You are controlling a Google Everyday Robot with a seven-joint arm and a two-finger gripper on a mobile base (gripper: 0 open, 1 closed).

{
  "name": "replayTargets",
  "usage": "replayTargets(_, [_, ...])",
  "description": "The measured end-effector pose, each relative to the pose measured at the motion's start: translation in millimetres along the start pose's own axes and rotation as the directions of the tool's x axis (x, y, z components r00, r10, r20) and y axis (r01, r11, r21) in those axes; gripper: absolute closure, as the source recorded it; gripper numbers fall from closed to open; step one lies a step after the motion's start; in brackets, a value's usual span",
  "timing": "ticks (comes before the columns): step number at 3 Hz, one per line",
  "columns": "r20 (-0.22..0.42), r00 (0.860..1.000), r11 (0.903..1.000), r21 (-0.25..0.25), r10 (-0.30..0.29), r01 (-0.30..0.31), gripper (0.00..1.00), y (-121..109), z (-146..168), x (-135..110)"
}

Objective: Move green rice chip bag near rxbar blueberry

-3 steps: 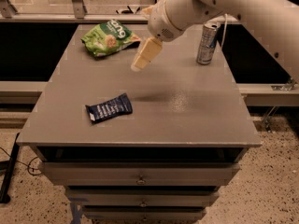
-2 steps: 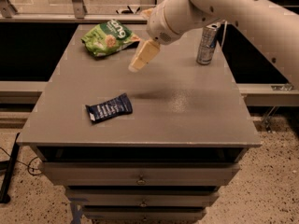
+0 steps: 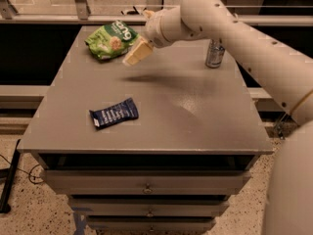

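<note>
- Your view: grey cabinet top (image 3: 195, 111), speckled floor (image 3: 44, 214).
- Crinkly green rice chip bag (image 3: 110, 40) at 11 o'clock; flat navy rxbar blueberry wrapper (image 3: 114, 113) at 8.
- Tan gripper (image 3: 138, 53) just beside bag; grip state: open, empty.

Grey table (image 3: 195, 116) carries green rice chip bag (image 3: 110, 40), rxbar blueberry (image 3: 114, 114), likely drink can (image 3: 214, 53); tool (image 3: 132, 58) just beside bag.

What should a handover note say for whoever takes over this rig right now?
Gripper: over the far left of the table, just right of the green chip bag.
Green chip bag: lying at the far-left corner, not yet picked up.
Blue bar: front left, well apart from the bag.
Done: nothing delivered.
Left: grasp the bag, carry it forward, set it beside the bar.
</note>
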State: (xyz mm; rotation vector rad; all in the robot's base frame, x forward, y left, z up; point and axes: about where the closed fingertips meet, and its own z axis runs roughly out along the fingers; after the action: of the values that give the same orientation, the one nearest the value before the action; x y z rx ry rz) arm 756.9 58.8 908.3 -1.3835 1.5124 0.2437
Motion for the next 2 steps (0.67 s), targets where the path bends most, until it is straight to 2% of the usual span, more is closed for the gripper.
replayTargets(1, [0.064,0.996,0.9977,0.038,0.054,-0.057,0.00,-45,62,0])
replayTargets(2, [0.107,0.991,0.9957,0.035,0.081,-0.085,0.00,-62,94,-6])
